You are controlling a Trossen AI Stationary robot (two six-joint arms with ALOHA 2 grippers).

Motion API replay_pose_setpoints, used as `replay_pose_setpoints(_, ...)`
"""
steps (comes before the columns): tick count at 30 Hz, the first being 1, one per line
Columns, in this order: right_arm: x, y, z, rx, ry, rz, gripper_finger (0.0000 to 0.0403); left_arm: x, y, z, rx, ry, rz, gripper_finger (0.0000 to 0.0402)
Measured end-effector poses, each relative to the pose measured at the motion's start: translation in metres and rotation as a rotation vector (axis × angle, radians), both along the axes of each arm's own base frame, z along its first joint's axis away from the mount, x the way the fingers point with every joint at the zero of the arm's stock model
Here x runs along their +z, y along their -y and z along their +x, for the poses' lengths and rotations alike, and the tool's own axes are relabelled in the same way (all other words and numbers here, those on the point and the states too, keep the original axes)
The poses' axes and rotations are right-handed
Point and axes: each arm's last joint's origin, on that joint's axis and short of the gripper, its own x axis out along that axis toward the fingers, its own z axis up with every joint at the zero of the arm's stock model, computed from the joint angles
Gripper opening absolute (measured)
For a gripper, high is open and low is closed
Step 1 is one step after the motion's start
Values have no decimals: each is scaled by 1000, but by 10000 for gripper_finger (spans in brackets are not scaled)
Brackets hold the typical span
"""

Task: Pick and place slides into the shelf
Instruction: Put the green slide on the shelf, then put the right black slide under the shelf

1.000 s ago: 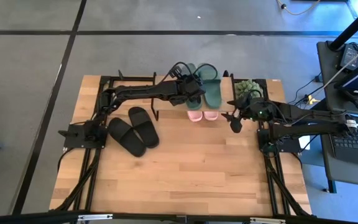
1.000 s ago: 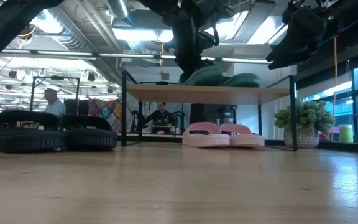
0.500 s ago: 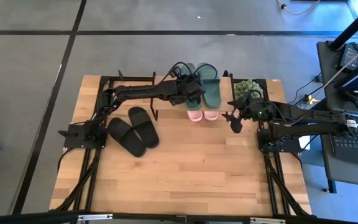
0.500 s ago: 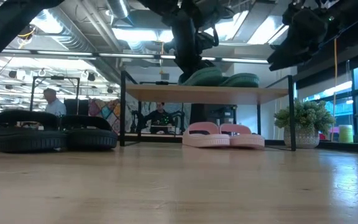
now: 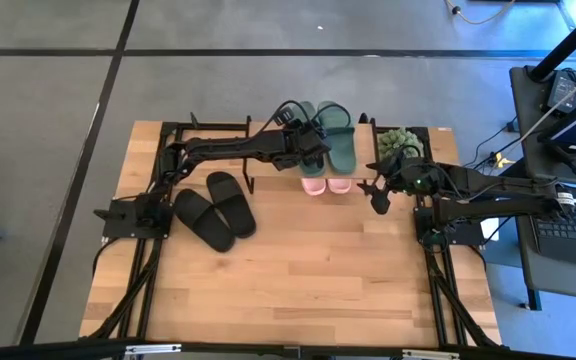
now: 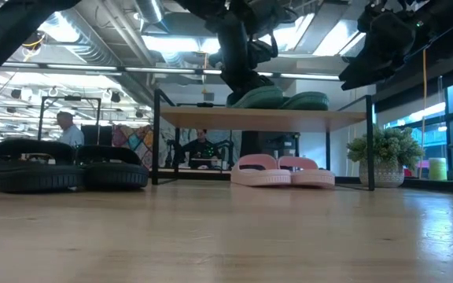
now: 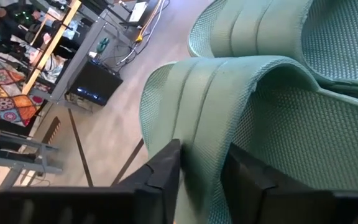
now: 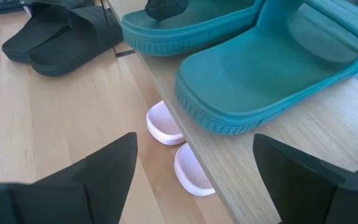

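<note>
Fingers of the left gripper [image 7: 197, 180] loosen around the strap of one green slide [image 5: 313, 135] on top of the shelf [image 6: 262, 118], no longer shut as a second ago; they are opening, so release is under way; its mate [image 5: 340, 140] lies just beside those fingers, the pink pair [image 6: 283, 171] below them under the board. Right gripper [image 5: 379, 199] hovers spread and empty off the shelf's end; black slides [image 5: 216, 208] wait side by side on the table [image 5: 298, 290], so two remain
</note>
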Motion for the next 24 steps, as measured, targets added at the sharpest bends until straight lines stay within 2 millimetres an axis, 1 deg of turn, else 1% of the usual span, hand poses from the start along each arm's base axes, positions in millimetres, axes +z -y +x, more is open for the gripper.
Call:
replay_pose_setpoints(4,0,0,0,0,0,0,320,0,0,0,-3,-1,-4,144)
replay_pose_setpoints(7,0,0,0,0,0,0,320,0,0,0,-2,-1,-3,164)
replay_pose_setpoints(10,0,0,0,0,0,0,320,0,1,0,-3,-1,-3,173)
replay_pose_setpoints(16,0,0,0,0,0,0,320,3,7,0,-22,1,-9,175)
replay_pose_setpoints(20,0,0,0,0,-1,0,320,19,20,-5,-96,40,-68,176)
replay_pose_setpoints(24,-1,0,-1,0,-13,2,320,47,36,-18,-191,121,-161,176)
